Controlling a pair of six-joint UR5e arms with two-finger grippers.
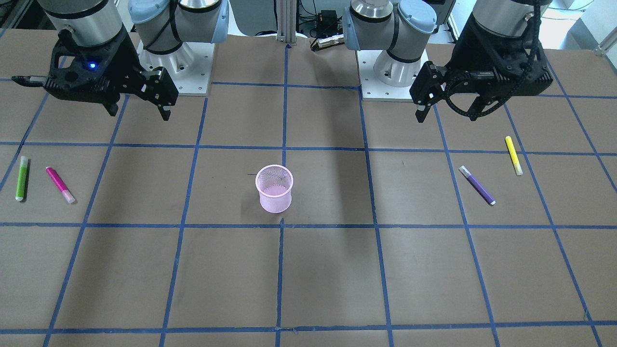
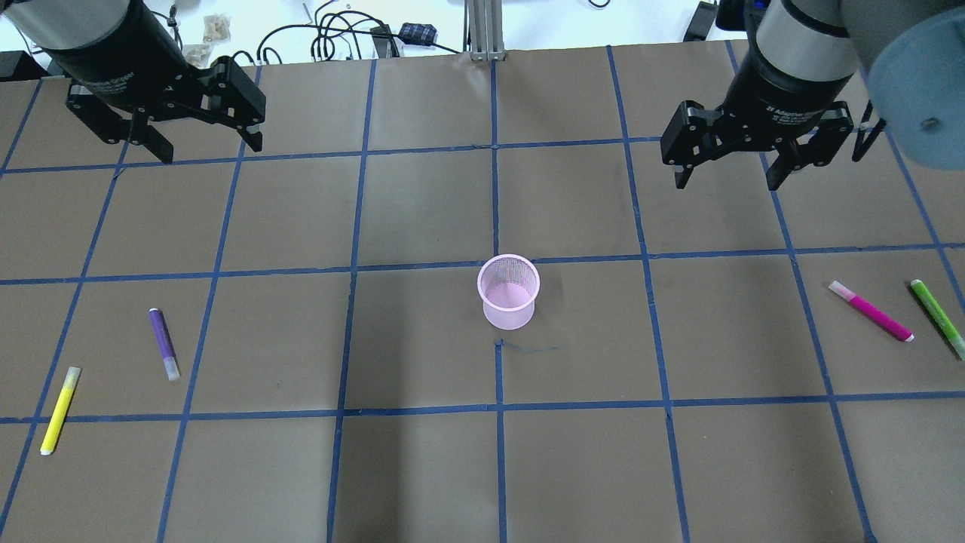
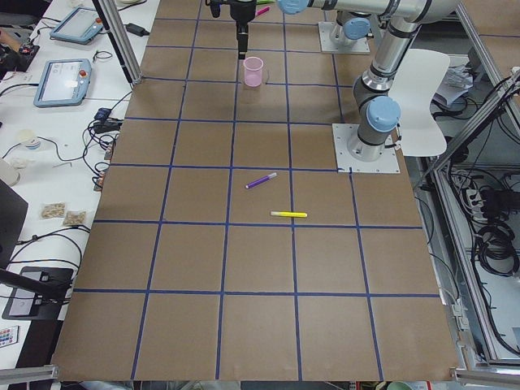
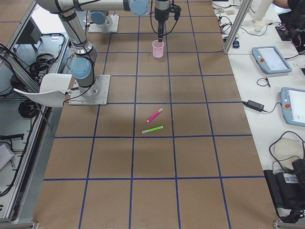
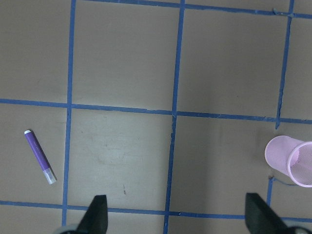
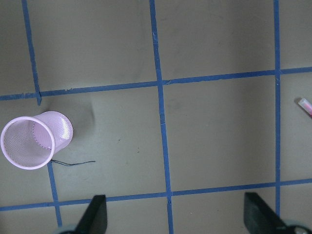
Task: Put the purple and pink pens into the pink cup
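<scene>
The pink mesh cup (image 2: pixel 510 292) stands upright and empty at the table's middle (image 1: pixel 274 189). The purple pen (image 2: pixel 163 343) lies flat on the robot's left side (image 1: pixel 476 185), also in the left wrist view (image 5: pixel 40 157). The pink pen (image 2: pixel 871 311) lies flat on the right side (image 1: pixel 60 184); only its tip shows in the right wrist view (image 6: pixel 304 106). My left gripper (image 2: pixel 209 149) hangs open and empty high above the far left of the table (image 5: pixel 178 217). My right gripper (image 2: pixel 728 181) hangs open and empty above the far right (image 6: pixel 178 217).
A yellow pen (image 2: pixel 59 410) lies near the purple pen, toward the table's left edge. A green pen (image 2: pixel 937 317) lies just beyond the pink pen at the right edge. Blue tape lines grid the brown table. The arm bases (image 1: pixel 397 72) stand at the robot's side.
</scene>
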